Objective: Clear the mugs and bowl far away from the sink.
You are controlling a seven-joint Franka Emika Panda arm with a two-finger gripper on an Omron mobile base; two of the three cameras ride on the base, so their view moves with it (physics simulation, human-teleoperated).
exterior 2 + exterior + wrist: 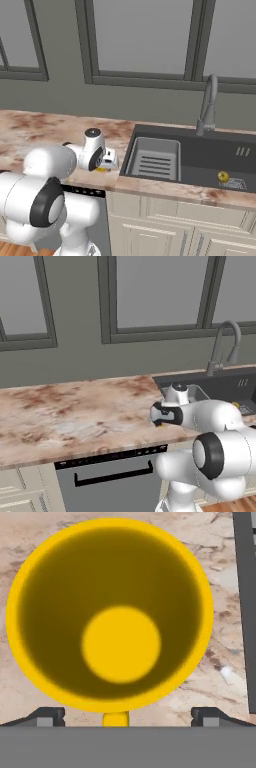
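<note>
A plain yellow mug (120, 642) stands upright on the marbled counter, seen from straight above in the hand view, with its short handle toward the bottom of that view. My gripper (128, 714) hangs open over it, one dark fingertip (47, 714) on each side of the mug's handle and not touching it. From the base views, the hand (162, 415) is low over the counter just left of the sink (215, 387), and a sliver of the yellow mug (102, 170) shows under it. The bowl is out of view.
The dark sink (200, 155) has a ribbed grey rack insert (155, 161) and a curved faucet (209, 105). A small yellow object (223, 176) lies in the basin. The long marbled counter (65, 411) stretches left. A dishwasher front (110, 476) is below.
</note>
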